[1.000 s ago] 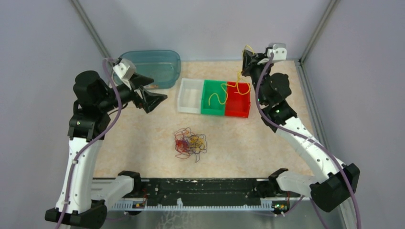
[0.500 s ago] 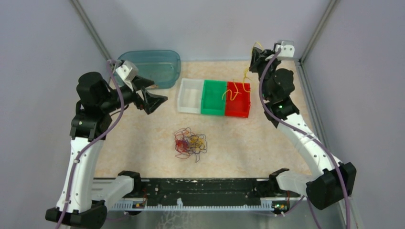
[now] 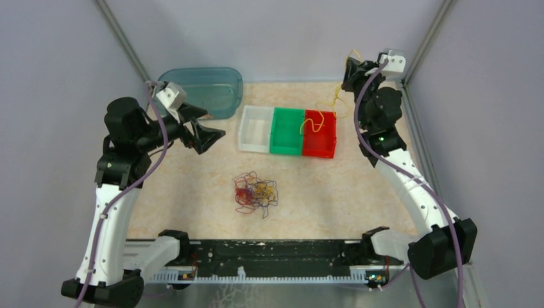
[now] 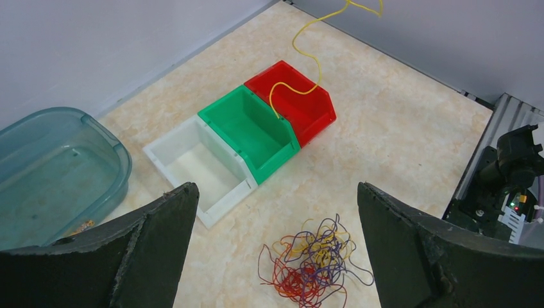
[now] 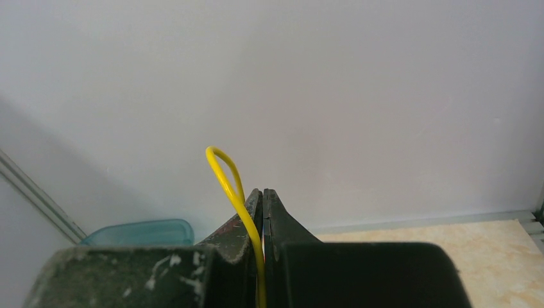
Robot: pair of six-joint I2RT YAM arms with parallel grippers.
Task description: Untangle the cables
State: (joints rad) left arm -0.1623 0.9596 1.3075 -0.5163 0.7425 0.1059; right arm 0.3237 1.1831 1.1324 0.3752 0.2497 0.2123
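Note:
A tangle of thin yellow, dark red and dark cables [image 3: 255, 192] lies on the table's middle, also seen between the fingers of the left wrist view [image 4: 314, 263]. My left gripper [image 3: 208, 136] hovers open and empty, high above the table left of the bins [image 4: 276, 186]. My right gripper [image 3: 351, 64] is raised at the back right corner, shut on one yellow cable [image 5: 238, 202]. That yellow cable [image 3: 333, 97] hangs down from it, and its tail rests in the red bin [image 3: 319, 154]. The left wrist view shows the yellow cable [image 4: 296, 40] curling down into that bin.
A white bin [image 3: 253, 149], a green bin [image 3: 285, 151] and the red one stand in a row at the back middle. A teal tub [image 3: 199, 70] sits at the back left. Grey walls close in the back and both sides.
My right gripper has moved right and back towards the corner, dragging the yellow cable out of the green bin so that its tail lies in the red one. The left arm has barely moved.

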